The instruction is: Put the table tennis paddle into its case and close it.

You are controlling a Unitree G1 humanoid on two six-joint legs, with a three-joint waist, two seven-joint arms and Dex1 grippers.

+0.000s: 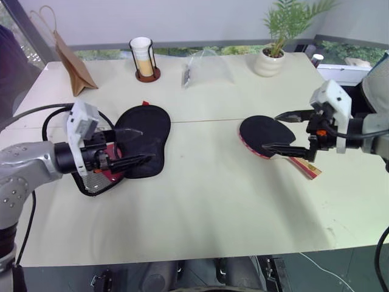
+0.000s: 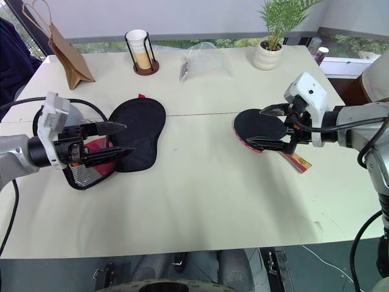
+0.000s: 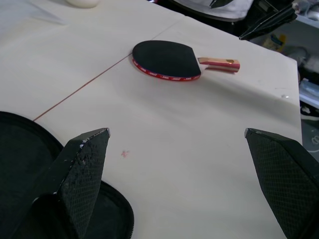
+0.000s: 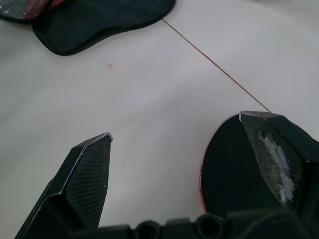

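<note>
The table tennis paddle (image 1: 258,132) lies black face up on the right half of the table, its wooden handle (image 1: 307,168) pointing toward the right front. My right gripper (image 1: 272,131) hovers open just above the paddle's head, with nothing between its fingers. The case (image 1: 147,135) lies on the left half, unzipped and spread flat, with its red panel and mesh pocket (image 1: 102,175) at the near-left end. My left gripper (image 1: 138,146) hangs open over the case, holding nothing. From the left wrist the paddle (image 3: 167,59) sits across bare table beyond the case (image 3: 20,164).
Along the far edge stand a brown paper bag (image 1: 73,64), a cup in a wire holder (image 1: 144,58), a clear plastic bag (image 1: 206,68) and a potted plant (image 1: 270,56). A black cable (image 1: 53,119) loops by the case. A person's dark sleeve (image 1: 11,73) is at far left.
</note>
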